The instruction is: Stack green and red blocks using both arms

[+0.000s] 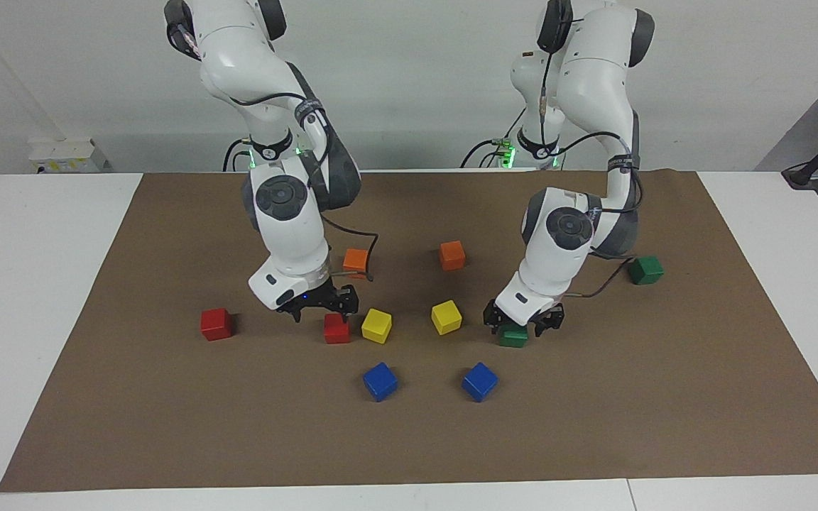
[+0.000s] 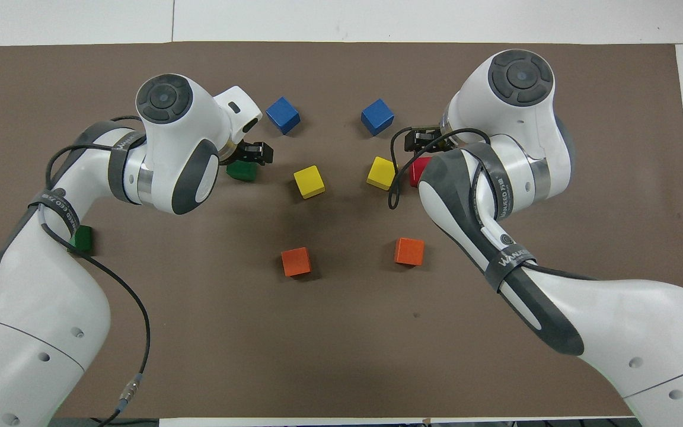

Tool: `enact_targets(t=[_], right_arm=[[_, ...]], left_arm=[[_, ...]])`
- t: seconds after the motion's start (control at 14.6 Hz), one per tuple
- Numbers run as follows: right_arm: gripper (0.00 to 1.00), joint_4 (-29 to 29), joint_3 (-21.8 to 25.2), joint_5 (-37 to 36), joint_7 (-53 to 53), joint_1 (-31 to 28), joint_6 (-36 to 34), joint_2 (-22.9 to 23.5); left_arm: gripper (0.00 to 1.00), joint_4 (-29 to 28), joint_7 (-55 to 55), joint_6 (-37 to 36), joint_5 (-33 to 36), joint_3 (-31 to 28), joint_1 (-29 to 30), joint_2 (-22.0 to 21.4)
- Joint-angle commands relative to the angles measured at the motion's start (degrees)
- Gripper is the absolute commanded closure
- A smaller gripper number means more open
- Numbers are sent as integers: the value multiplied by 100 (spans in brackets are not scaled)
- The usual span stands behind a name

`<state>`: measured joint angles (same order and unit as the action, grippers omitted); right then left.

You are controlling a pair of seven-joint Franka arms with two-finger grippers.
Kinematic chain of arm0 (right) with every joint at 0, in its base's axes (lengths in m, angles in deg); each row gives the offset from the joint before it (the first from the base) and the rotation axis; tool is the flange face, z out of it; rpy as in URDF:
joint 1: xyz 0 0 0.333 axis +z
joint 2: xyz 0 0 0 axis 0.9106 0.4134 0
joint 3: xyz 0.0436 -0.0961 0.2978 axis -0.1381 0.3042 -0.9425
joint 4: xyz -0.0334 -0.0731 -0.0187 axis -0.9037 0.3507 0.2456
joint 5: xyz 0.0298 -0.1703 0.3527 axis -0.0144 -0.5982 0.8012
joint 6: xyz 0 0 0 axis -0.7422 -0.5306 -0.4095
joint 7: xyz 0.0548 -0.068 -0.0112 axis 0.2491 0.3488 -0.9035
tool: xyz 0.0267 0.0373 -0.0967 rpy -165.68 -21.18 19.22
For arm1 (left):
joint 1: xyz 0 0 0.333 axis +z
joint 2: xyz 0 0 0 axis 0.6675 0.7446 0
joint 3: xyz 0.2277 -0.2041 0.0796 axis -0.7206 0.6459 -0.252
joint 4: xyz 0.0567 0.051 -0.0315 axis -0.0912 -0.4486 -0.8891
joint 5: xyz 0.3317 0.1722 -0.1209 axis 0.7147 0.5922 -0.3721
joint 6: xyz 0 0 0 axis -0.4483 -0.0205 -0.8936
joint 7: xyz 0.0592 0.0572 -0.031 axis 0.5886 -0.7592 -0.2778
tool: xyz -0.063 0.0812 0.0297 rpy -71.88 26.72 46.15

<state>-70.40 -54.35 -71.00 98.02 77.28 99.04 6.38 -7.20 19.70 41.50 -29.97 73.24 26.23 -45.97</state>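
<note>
My left gripper [image 1: 522, 325] is low over a dark green block [image 1: 513, 336] on the brown mat, fingers open and standing to either side of it; the overhead view shows the gripper [image 2: 249, 155] and the block [image 2: 241, 171]. The second green block [image 1: 645, 270] lies nearer to the robots, toward the left arm's end, partly under the arm in the overhead view [image 2: 82, 238]. My right gripper [image 1: 324, 311] is open just above a red block [image 1: 336, 328], which is partly covered in the overhead view [image 2: 415, 171]. The second red block [image 1: 216, 323] lies toward the right arm's end.
Two yellow cubes [image 1: 376, 326] [image 1: 446, 316] lie between the grippers. Two blue cubes [image 1: 380, 381] [image 1: 480, 381] lie farther from the robots, and two orange cubes [image 1: 356, 260] [image 1: 452, 255] nearer. The brown mat [image 1: 664, 397] covers the white table.
</note>
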Motion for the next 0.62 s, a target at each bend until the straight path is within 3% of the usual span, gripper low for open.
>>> enact_targets(t=[0.0, 0.27, 0.34, 0.41, 0.48, 0.55], right_arm=[[0, -455, -36, 42, 105, -45, 411, -156], [0, -553, -36, 41, 105, -36, 597, -94], [0, -544, -36, 41, 105, -36, 606, -85], [0, -553, -36, 41, 105, -36, 632, -77], [0, -562, -36, 41, 114, -36, 632, -68], [0, -562, -36, 41, 114, -28, 650, -50]], left_arm=[[0, -328, 22, 397, 146, -79, -88, -52], [0, -575, 136, 662, 146, -79, -97, -105], [15, -575, 162, 645, 146, -79, -97, -105], [42, -558, 163, 601, 146, -88, -97, -105], [81, -549, 163, 557, 146, -88, -97, -113], [100, -540, 154, 487, 155, -88, -88, -113]])
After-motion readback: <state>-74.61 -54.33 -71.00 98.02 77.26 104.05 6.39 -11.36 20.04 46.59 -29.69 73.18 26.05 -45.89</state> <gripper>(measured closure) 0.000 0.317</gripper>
